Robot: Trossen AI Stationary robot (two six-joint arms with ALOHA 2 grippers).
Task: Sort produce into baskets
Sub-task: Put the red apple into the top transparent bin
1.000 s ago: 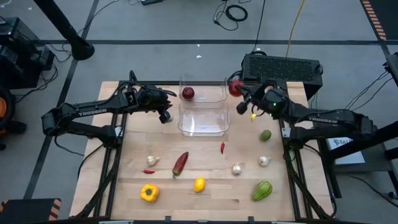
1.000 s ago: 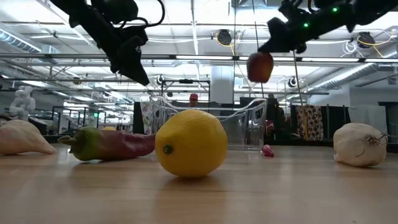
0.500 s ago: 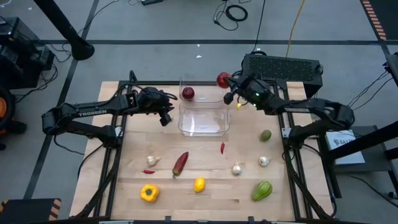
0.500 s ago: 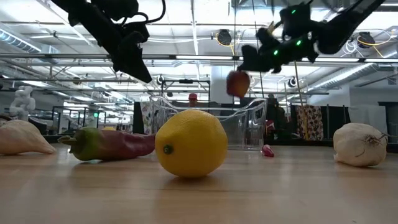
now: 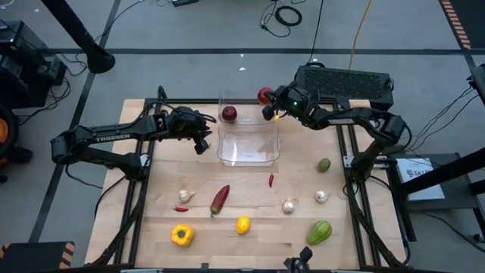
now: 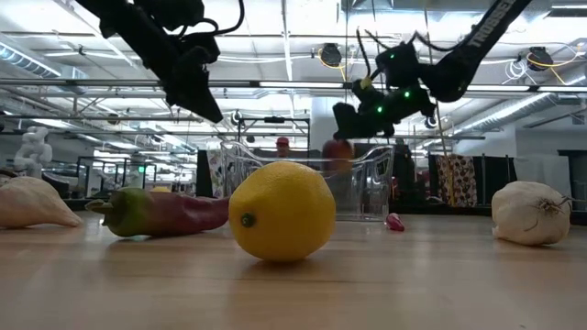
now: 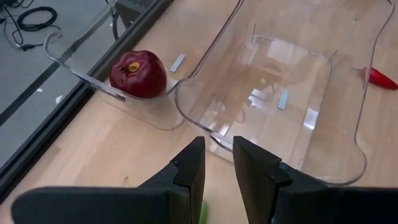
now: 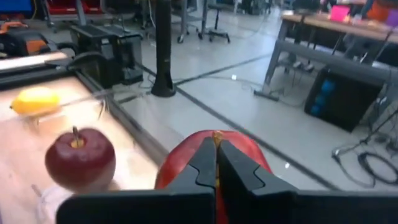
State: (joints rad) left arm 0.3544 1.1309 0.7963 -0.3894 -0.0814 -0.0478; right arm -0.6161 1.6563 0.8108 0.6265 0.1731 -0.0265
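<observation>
Right gripper (image 5: 267,108) fingers clamped on red apple (image 5: 264,95) above rear bin (image 5: 261,120). Left gripper (image 5: 203,142) fingers slightly apart, empty, beside front bin (image 5: 247,160).

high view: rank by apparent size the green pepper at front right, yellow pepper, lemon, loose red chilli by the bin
1. green pepper and yellow pepper: look about alike, not ranking them
2. lemon
3. red chilli, smallest

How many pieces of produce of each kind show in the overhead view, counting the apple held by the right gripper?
Apples: 2
Lemons: 1
Peppers: 4
Chillies: 2
Garlic bulbs: 3
Total: 12
</observation>
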